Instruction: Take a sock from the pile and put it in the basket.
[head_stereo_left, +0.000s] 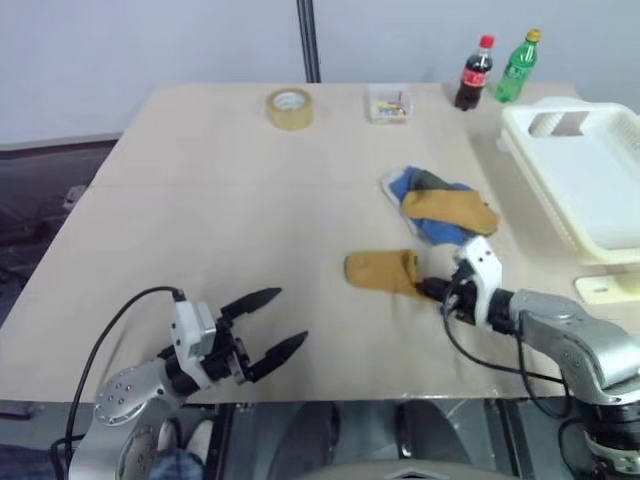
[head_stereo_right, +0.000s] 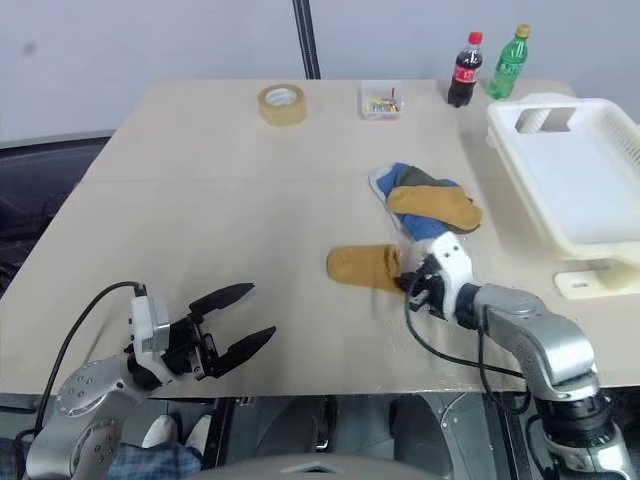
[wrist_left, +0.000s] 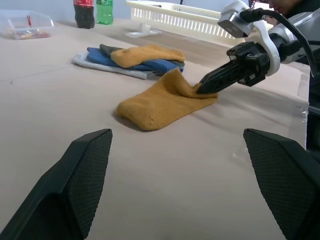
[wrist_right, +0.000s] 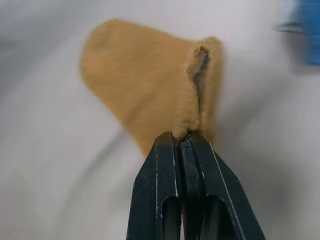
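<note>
A mustard-yellow sock lies flat on the tan table, a short way in front of the pile, where another mustard sock rests on blue and dark grey-green ones. My right gripper is shut on this sock's cuff, which bunches up between the black fingers; the toe end still rests on the table. The cream-white basket stands at the table's right edge, beyond the pile. My left gripper hovers open near the front edge, well left of the sock, with nothing in it.
At the table's far side sit a roll of tape, a small clear box, a cola bottle and a green bottle. A cream plastic part of the basket juts out at its near corner.
</note>
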